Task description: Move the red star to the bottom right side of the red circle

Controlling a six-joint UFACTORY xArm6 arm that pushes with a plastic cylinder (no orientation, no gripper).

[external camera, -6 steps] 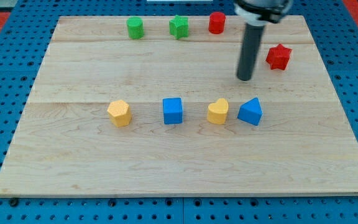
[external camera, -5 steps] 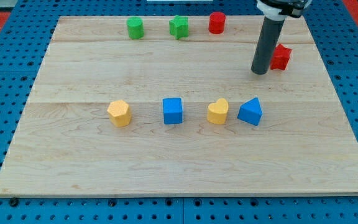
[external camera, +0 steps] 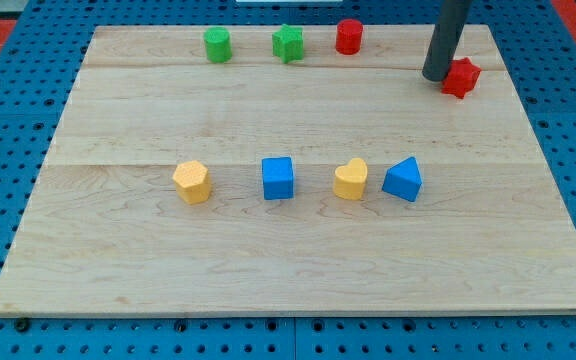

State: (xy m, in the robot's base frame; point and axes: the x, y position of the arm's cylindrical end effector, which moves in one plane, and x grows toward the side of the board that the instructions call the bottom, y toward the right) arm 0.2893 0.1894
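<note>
The red star [external camera: 461, 77] lies near the board's top right edge. The red circle [external camera: 348, 36] stands at the view's top, left of the star. My tip [external camera: 435, 77] rests on the board just left of the red star, touching or nearly touching it. The rod rises out of the view's top.
A green circle [external camera: 217, 44] and a green star [external camera: 288, 43] stand at the view's top, left of the red circle. Across the middle lie a yellow hexagon [external camera: 192, 181], a blue square [external camera: 278, 178], a yellow heart [external camera: 350, 179] and a blue triangle [external camera: 402, 180].
My tip moved right and toward the view's top, reaching the red star's left side. The red star shifted slightly toward the view's top.
</note>
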